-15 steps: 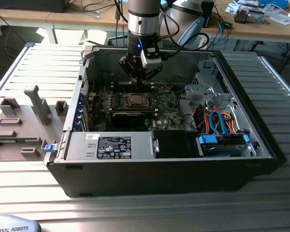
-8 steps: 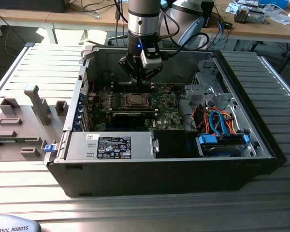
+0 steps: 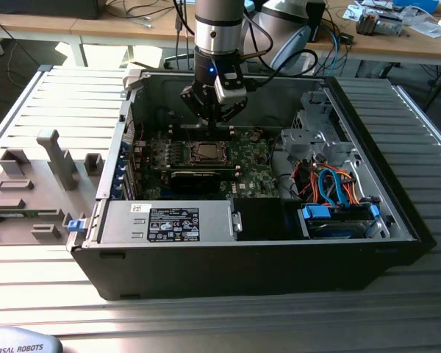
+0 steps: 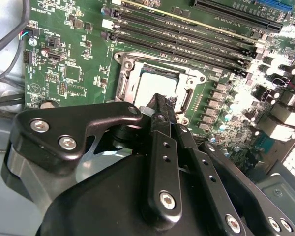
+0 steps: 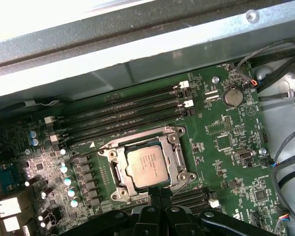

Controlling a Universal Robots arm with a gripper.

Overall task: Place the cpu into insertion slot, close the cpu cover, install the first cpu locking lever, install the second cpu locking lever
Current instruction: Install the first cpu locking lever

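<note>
Chip [image 5: 146, 167] lies seated on the green board [image 5: 226, 142], framed by the lowered cover [image 5: 179, 158]; the tool [image 5: 160, 195], fingers pressed together and empty, hovers at the cover's edge, apparently to fasten it.

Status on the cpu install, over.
Status: hand shut, low at the socket edge. The cpu sits in the socket, cpu cover down around it. Nothing lying across it.

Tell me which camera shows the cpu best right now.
First wrist view: the cpu shows its whole top, unblocked. In the second wrist view the gripper hides one edge; the exterior view sees it from afar.
</note>
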